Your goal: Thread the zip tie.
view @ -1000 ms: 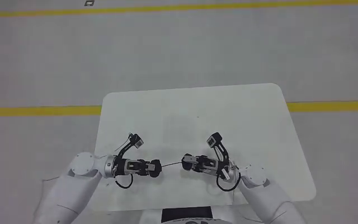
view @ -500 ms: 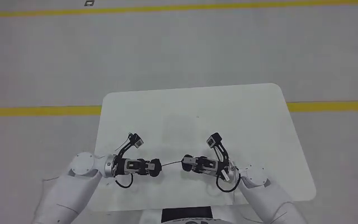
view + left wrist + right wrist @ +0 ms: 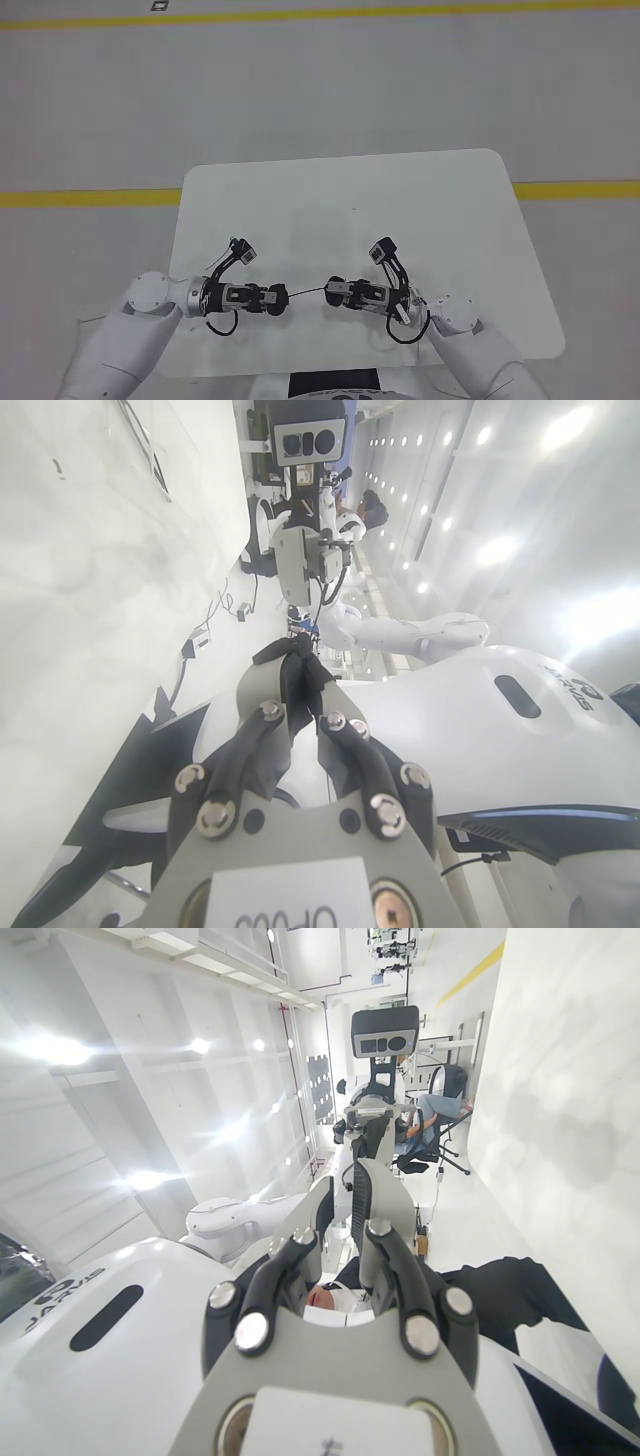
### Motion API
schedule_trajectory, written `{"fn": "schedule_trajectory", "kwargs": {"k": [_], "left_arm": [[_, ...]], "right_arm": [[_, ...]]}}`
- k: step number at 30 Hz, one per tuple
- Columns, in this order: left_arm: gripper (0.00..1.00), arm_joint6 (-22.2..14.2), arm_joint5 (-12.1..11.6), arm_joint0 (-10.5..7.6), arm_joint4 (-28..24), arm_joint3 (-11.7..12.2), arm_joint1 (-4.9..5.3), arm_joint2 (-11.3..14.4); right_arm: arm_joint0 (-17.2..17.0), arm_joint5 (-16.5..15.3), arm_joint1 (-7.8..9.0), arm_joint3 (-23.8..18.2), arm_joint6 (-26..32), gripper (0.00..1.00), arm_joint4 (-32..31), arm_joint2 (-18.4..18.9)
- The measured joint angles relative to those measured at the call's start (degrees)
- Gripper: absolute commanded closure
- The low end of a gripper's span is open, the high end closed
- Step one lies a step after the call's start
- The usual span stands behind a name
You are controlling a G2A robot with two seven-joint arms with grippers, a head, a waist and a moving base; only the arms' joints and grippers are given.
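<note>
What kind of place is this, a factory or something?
Likely a robot lab or test hall: a white rounded table on a grey floor with yellow tape lines, bright ceiling lights, and loose floor cables.

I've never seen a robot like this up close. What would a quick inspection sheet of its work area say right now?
Surface: white table with rounded corners.
Job's things: zip tie, a thin dark strip stretched between the two grippers, over the table's near side.
Clutter: nothing seen.
Grippers: left gripper and right gripper face each other, each with its fingers shut on one end of the zip tie.
Cables: a black cable loop hangs at the left wrist and another at the right wrist.
Surroundings: grey floor with yellow lines.
</note>
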Motion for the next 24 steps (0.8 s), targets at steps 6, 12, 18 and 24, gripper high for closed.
{"fn": "schedule_trajectory", "kwargs": {"k": [6, 12, 18, 24], "left_arm": [[1.0, 0.0, 0.0, -0.07, -0.02, 0.12, 0.05, 0.17], [1.0, 0.03, 0.0, -0.19, -0.02, 0.34, 0.1, 0.39], [1.0, 0.07, 0.0, -0.34, 0.01, 0.61, 0.15, 0.67], [0.0, 0.39, 0.0, -0.46, -0.16, 0.63, 0.21, 1.09]], "right_arm": [[0.0, 0.0, -0.08, 0.14, 0.03, 0.92, -0.17, -0.03], [0.17, 0.0, -0.14, 0.53, -0.01, 1.0, -0.3, -0.18], [0.25, 0.0, -0.16, 0.7, -0.27, 1.0, -0.57, -0.27], [0.22, 0.0, -0.16, 0.8, -0.72, 1.0, -0.76, -0.12]]}}
